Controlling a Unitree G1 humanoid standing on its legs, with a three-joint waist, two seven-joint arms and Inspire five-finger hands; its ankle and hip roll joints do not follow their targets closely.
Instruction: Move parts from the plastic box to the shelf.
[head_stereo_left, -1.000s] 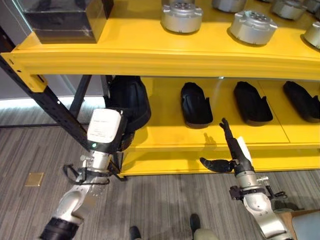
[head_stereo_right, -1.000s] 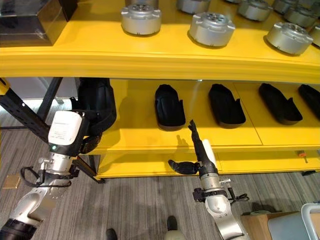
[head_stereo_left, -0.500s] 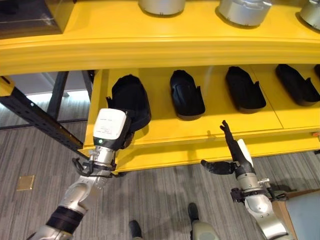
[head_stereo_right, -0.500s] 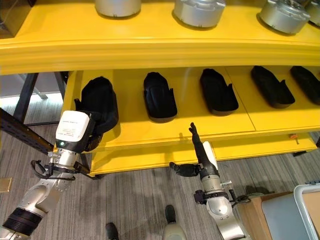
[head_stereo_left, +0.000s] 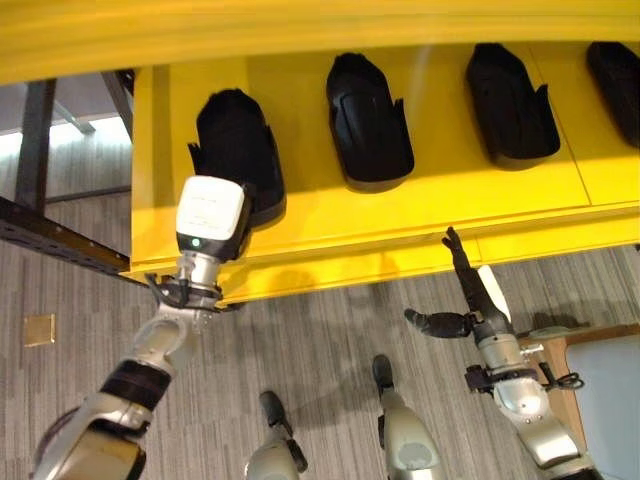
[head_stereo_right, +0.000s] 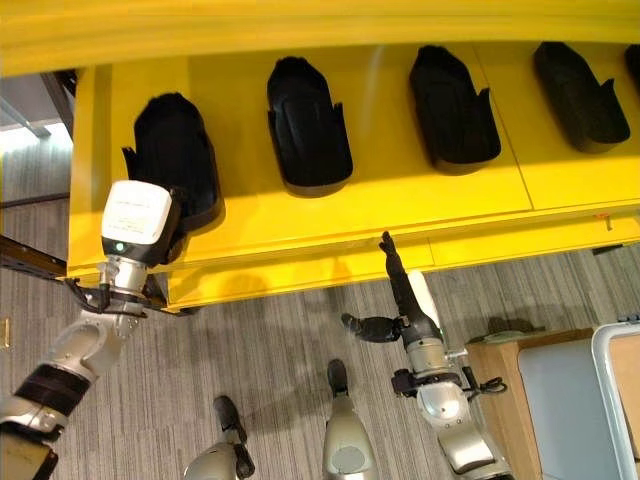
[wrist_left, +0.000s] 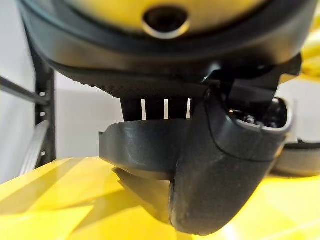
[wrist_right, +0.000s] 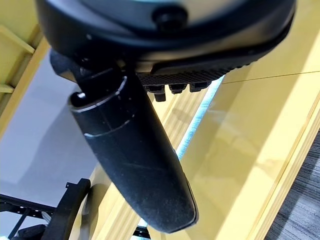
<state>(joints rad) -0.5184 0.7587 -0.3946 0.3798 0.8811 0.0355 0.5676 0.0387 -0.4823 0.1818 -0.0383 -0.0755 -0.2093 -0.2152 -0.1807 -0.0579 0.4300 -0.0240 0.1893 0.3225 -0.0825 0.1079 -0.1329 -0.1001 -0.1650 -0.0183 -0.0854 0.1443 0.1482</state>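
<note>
A black moulded part (head_stereo_left: 232, 140) is held just above the left end of the lower yellow shelf (head_stereo_left: 420, 215). My left hand (wrist_left: 225, 170) reaches onto the shelf from the front and is shut on this part: its thumb lies over the part's rim (wrist_left: 145, 145), with the fingers behind it. My right hand (head_stereo_left: 485, 310) hangs in front of the shelf's front edge, further right. It is open, fingers straight and pointing up, thumb (wrist_right: 135, 165) spread out, nothing in it.
Four more black parts (head_stereo_left: 368, 120) (head_stereo_left: 510, 100) (head_stereo_left: 618, 70) lie in a row on the same shelf. A black shelf upright (head_stereo_left: 40, 130) stands at the left. A grey plastic box (head_stereo_right: 590, 400) sits at the lower right on a brown stand.
The camera has tilted down, so only the front edge of the upper shelf is still in view. My left hand stays on the black part, which is now held lower, just above the shelf. The right hand keeps its pose.
</note>
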